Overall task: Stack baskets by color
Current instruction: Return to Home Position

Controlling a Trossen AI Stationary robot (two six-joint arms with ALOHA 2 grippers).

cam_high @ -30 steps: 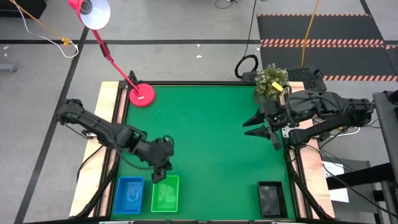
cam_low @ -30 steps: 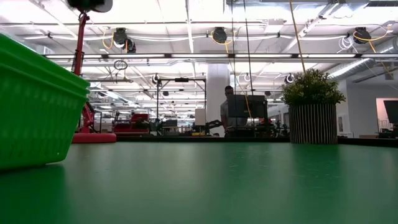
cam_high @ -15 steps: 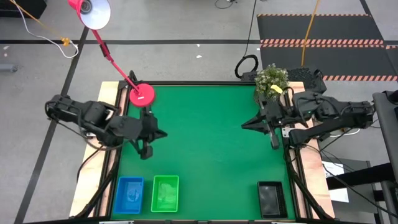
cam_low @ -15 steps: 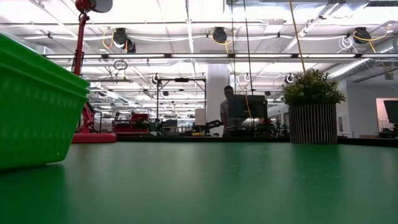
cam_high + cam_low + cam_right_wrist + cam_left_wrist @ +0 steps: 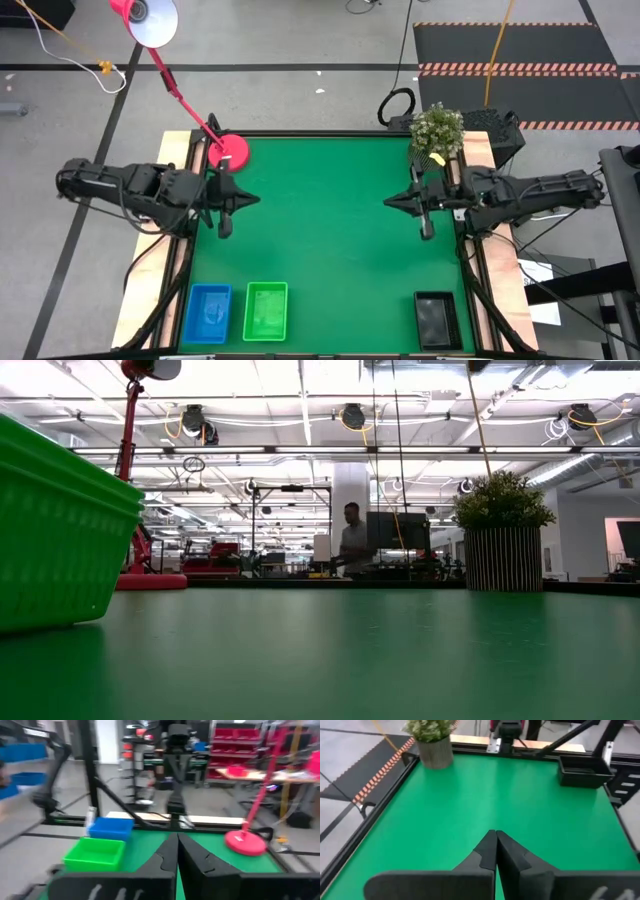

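A blue basket (image 5: pixel 209 313) and a green basket (image 5: pixel 265 311) stand side by side on the green mat at the near left. A black basket (image 5: pixel 435 319) stands at the near right. The green basket (image 5: pixel 60 530) fills the low view's left edge. My left gripper (image 5: pixel 257 199) hovers shut over the mat's left side and points toward the right edge, well clear of the baskets. My right gripper (image 5: pixel 386 203) is shut over the right side and points toward the left edge. The left wrist view shows shut fingers (image 5: pixel 496 832) and the black basket (image 5: pixel 584 771). In the right wrist view the shut fingers (image 5: pixel 177 836) face the green (image 5: pixel 95 854) and blue (image 5: pixel 111 827) baskets.
A pink lamp base (image 5: pixel 228 153) stands at the far left corner of the mat, with its arm reaching beyond the table. A potted plant (image 5: pixel 437 128) stands at the far right corner. Open green mat (image 5: pixel 320 230) lies between the two grippers. A person (image 5: pixel 350 540) is in the room behind.
My left gripper has drawn away from the green basket's far rim, going up and toward the table's far and left edges, and has tipped from pointing down to a slant. My right gripper has shut and sunk a little. The baskets have stayed in place.
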